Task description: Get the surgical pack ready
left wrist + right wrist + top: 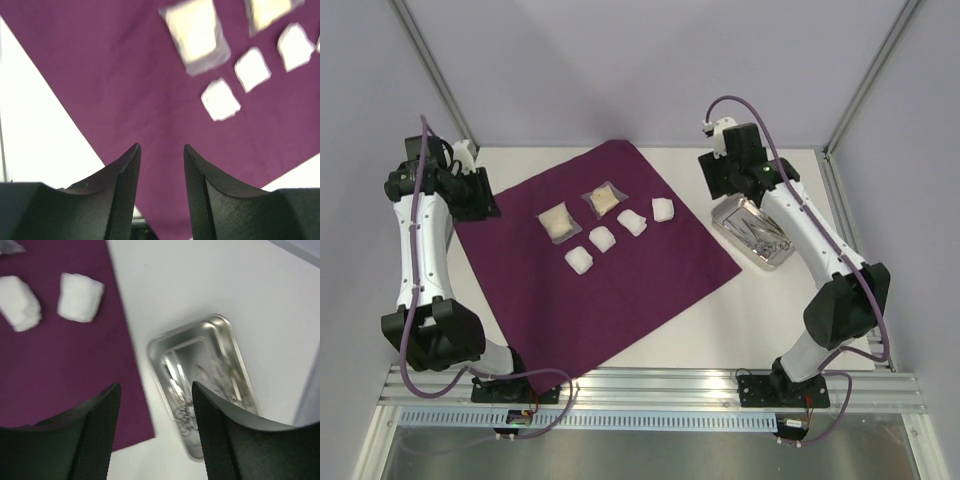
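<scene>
Left gripper [161, 147] hangs released, jaws apart with nothing between them, over the left edge of the large dark-purple square cloth [620, 270]. That cloth lies spread flat, turned diamond-wise, on the white table [760, 320]. Right gripper [156, 385] is released too and empty, hovering where the cloth's right edge meets bare table. Just beside that edge, off the cloth, sits the small shiny rectangular steel tray [722, 222], holding what look like thin steel scissor-like forceps [766, 238], blurred from the wrist. On the cloth, four white gauze pads [603, 239] lie in a slanting row, with two tan packets [558, 223] just behind them.
</scene>
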`<state>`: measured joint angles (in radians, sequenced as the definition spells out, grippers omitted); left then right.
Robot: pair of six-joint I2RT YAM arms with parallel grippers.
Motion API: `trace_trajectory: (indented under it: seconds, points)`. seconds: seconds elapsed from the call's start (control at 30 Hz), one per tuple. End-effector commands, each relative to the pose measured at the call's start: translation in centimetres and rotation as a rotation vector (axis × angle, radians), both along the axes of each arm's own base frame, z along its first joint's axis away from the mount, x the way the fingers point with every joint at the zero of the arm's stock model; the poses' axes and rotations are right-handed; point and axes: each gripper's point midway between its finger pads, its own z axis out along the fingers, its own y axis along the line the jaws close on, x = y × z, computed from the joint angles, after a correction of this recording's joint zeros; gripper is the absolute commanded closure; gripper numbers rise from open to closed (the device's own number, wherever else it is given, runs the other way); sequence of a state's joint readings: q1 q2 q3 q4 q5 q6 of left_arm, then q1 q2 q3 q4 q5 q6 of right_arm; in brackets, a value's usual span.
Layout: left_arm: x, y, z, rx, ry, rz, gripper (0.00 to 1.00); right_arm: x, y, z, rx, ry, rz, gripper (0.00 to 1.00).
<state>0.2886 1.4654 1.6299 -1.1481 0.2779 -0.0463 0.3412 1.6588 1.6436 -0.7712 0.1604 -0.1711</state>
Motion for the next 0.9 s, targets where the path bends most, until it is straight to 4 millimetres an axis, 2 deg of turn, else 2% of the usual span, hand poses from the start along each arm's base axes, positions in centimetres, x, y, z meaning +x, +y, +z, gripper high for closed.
trace_trajectory:
  seconds: [0.0, 0.03, 0.07, 0.1, 0.13, 0.17, 0.2, 0.33, 0.43, 0.47, 0.5, 0.57, 0.6, 0.67, 0.7, 0.77, 0.8, 0.87]
  points:
    - [-2.3, -1.2, -1.6, 0.009, 0.023, -0.155, 0.50, -1.0, 6.5, 0.1, 0.247, -0.030, 0.030, 0.39]
    - [-2.8, -1.5, -2.0, 0.011, 0.008, -0.171, 0.50, -1.7, 7.6, -1.4, 0.288, 0.000, 0.025, 0.39]
    - [-3.0, -2.1, -2.0, 0.000, -0.014, -0.202, 0.50, -2.0, 9.7, -1.2, 0.333, -0.012, 0.072, 0.39]
    - [-3.5, -2.5, -1.4, 0.001, -0.048, -0.218, 0.49, -2.6, 11.1, -1.9, 0.362, 0.015, 0.111, 0.40]
    - [-3.8, -3.0, -2.0, -0.010, -0.053, -0.233, 0.47, -3.1, 12.0, -2.7, 0.375, 0.033, 0.123, 0.41]
    - [-4.1, -3.7, -1.8, -0.022, -0.079, -0.264, 0.45, -3.7, 13.5, -2.8, 0.385, 0.028, 0.154, 0.43]
    - [-4.6, -4.2, -1.4, -0.009, -0.110, -0.291, 0.44, -3.9, 14.0, -3.3, 0.384, 0.035, 0.155, 0.44]
    - [-5.3, -6.0, -2.9, 0.004, -0.113, -0.359, 0.40, -5.6, 16.1, -5.0, 0.439, 0.095, 0.146, 0.44]
    - [-5.6, -7.7, -4.1, -0.033, -0.037, -0.402, 0.40, -6.4, 16.6, -5.5, 0.486, 0.121, 0.143, 0.45]
    - [-5.4, -8.2, -4.9, -0.037, 0.006, -0.420, 0.41, -6.7, 16.5, -6.4, 0.493, 0.132, 0.135, 0.45]
    - [-5.7, -9.6, -5.5, -0.025, 0.036, -0.476, 0.41, -7.0, 16.5, -6.5, 0.501, 0.131, 0.139, 0.45]
    - [-5.1, -10.3, -6.9, -0.011, 0.073, -0.493, 0.40, -7.4, 15.8, -6.6, 0.498, 0.123, 0.118, 0.45]
    - [-4.9, -11.8, -7.2, -0.024, 0.074, -0.535, 0.40, -7.5, 15.6, -6.5, 0.499, 0.118, 0.109, 0.46]
    - [-4.3, -13.0, -8.1, -0.076, 0.089, -0.518, 0.40, -7.7, 15.1, -6.0, 0.506, 0.092, 0.096, 0.46]
    - [-3.0, -13.4, -9.0, -0.083, 0.089, -0.512, 0.40, -8.1, 14.7, -6.7, 0.499, 0.101, 0.088, 0.46]
    - [-1.6, -13.3, -10.9, -0.088, 0.132, -0.457, 0.41, -8.4, 14.4, -6.5, 0.509, 0.084, 0.073, 0.46]
    - [-0.5, -13.2, -11.2, -0.073, 0.112, -0.452, 0.41, -8.6, 14.2, -7.0, 0.509, 0.095, 0.064, 0.46]
    - [0.6, -12.8, -13.0, -0.059, 0.143, -0.408, 0.41, -9.1, 14.2, -7.5, 0.510, 0.111, 0.068, 0.46]
